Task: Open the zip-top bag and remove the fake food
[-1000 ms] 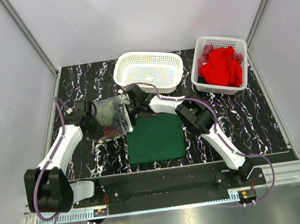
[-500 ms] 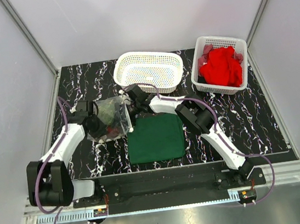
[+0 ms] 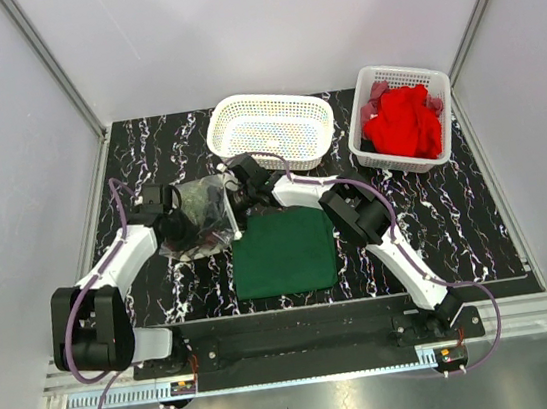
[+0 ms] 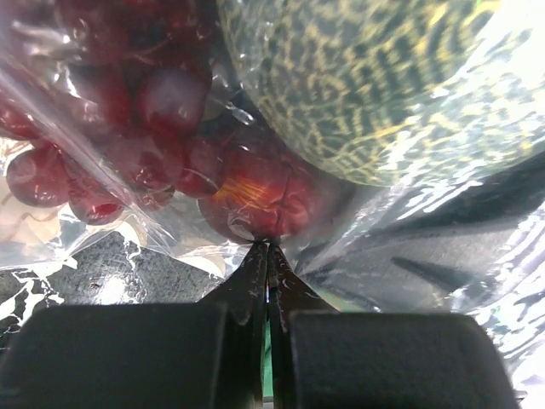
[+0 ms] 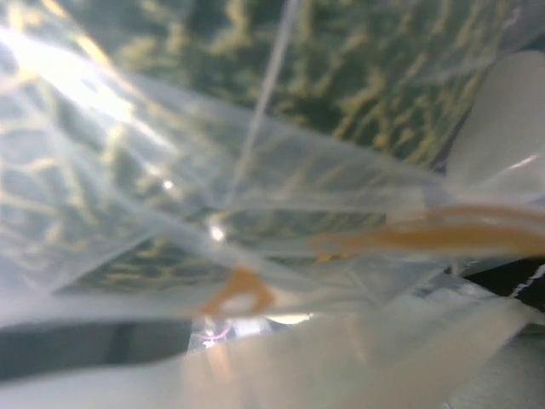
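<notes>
The clear zip-top bag (image 3: 204, 214) lies crumpled on the black marbled table, left of the green cloth. It holds the fake food: a mottled green ball (image 4: 383, 85) and dark red berry clusters (image 4: 170, 102). My left gripper (image 4: 268, 245) is at the bag's left side, jaws shut on nothing, tips against its film just below the berries. My right gripper (image 3: 234, 201) is at the bag's right edge. In the right wrist view the bag film (image 5: 255, 170) fills the frame, the green ball (image 5: 383, 68) shows behind it, and the fingers are hidden.
A flat dark green cloth (image 3: 283, 252) lies right of the bag. An empty white lattice basket (image 3: 271, 129) stands behind it. A second white basket (image 3: 406, 73) at the back right holds a red cloth (image 3: 402, 125). White walls enclose the table.
My left gripper has moved a little rightward along the bag's left side. The bag has shifted and crumpled slightly. The right arm has barely moved.
</notes>
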